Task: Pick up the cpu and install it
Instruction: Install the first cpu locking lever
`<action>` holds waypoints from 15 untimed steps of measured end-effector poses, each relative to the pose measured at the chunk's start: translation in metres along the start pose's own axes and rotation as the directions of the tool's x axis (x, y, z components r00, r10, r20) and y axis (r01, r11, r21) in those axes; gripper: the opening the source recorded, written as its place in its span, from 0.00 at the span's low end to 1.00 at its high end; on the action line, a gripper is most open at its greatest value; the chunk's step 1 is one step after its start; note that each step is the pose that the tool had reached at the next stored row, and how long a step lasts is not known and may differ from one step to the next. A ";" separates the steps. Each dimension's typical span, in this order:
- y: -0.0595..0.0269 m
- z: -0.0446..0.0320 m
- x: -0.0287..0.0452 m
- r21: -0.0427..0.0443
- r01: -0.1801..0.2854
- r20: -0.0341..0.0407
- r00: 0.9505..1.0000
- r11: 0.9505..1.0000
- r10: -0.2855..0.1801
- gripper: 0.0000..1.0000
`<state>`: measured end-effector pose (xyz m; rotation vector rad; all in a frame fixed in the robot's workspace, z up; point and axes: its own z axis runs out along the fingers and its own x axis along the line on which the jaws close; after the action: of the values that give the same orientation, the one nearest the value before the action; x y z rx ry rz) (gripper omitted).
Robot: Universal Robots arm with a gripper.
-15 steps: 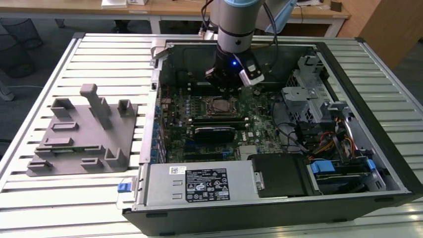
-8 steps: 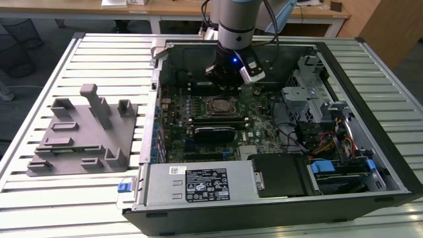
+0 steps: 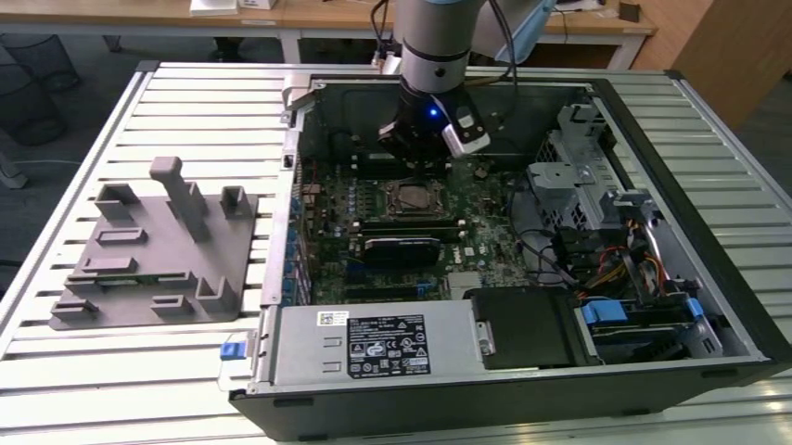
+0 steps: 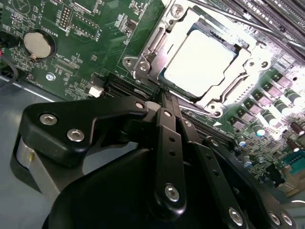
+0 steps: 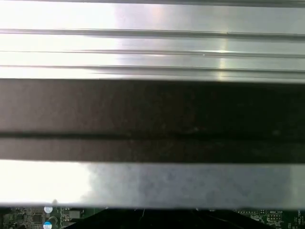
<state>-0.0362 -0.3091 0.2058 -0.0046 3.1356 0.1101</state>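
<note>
The cpu (image 4: 198,62), a shiny silver square, lies flat inside the metal socket frame (image 4: 143,64) on the green motherboard (image 4: 86,28). In the exterior view the cpu (image 3: 415,197) sits mid-board inside the open computer case. My gripper (image 3: 417,163) hangs just above and behind the socket. In the second wrist view its black fingers (image 4: 167,124) run together to a point at the gripper (image 4: 164,94) tip, shut with nothing between them, a short way off the socket frame's edge.
A grey plastic tray (image 3: 161,250) with upright posts stands on the slatted table at the exterior view's left. Inside the case are a power supply (image 3: 371,343), a drive cage (image 3: 569,176) and cables (image 3: 606,269). A coin battery (image 4: 39,43) sits on the board.
</note>
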 end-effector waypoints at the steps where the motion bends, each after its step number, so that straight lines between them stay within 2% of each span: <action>1: 0.0000 0.0000 0.0000 0.000 0.002 0.000 1.000 1.000 -0.002 0.11; 10: 0.0069 0.0005 0.0001 0.000 0.012 -0.001 1.000 1.000 -0.012 0.11; 15: 0.0074 0.0006 -0.0003 -0.001 0.020 -0.001 1.000 1.000 -0.020 0.11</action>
<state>-0.0359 -0.3017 0.2058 -0.0363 3.1359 0.1109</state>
